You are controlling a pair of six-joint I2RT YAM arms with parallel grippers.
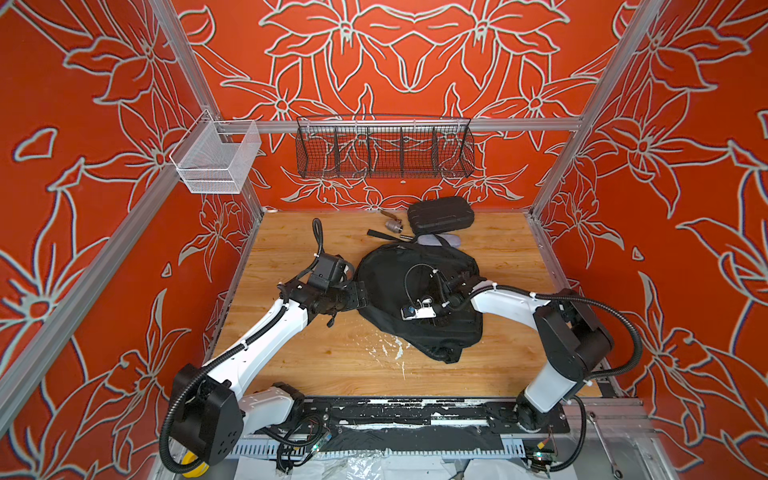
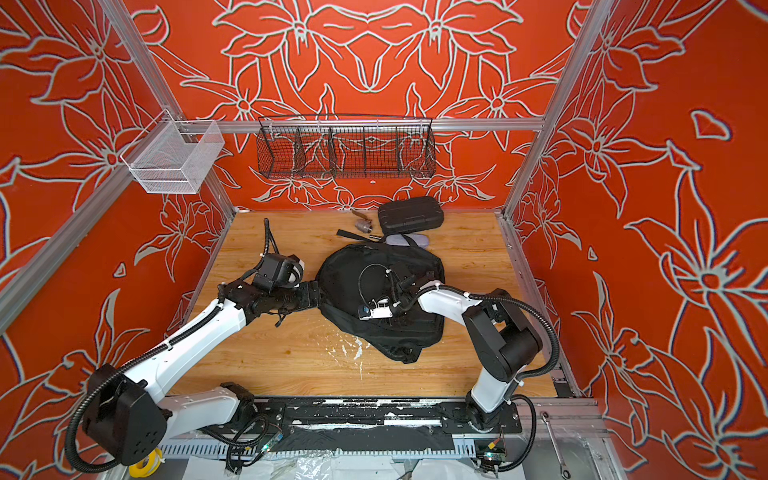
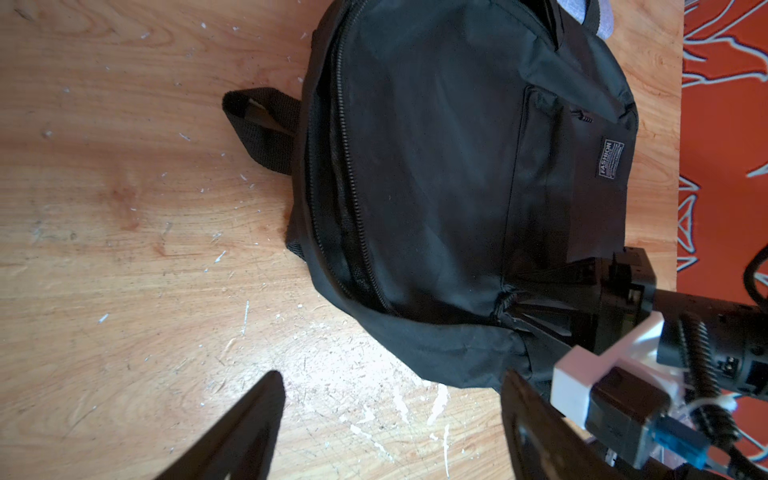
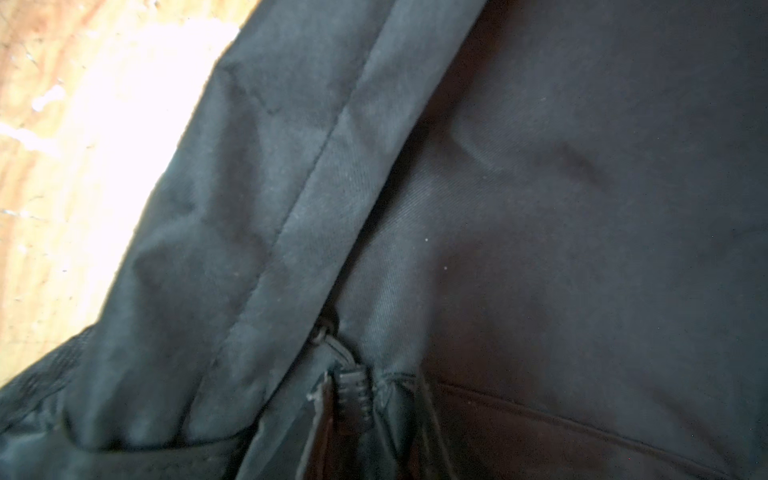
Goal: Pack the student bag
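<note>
Both top views look steeply down on everything; both wrist views share the student bag [image 3: 436, 187], far closer ahead of the right gripper [image 3: 515, 309].

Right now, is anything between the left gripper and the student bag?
Nothing visible. The open left gripper faces the student bag across a scuffed stretch of table. The right gripper, closed on the bag's zip pull, sits just beside that path, not across it.

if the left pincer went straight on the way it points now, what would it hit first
Most likely the student bag: the open left pincer points across a strip of table at its zippered side. Height is unclear, so it might skim the fabric.
</note>
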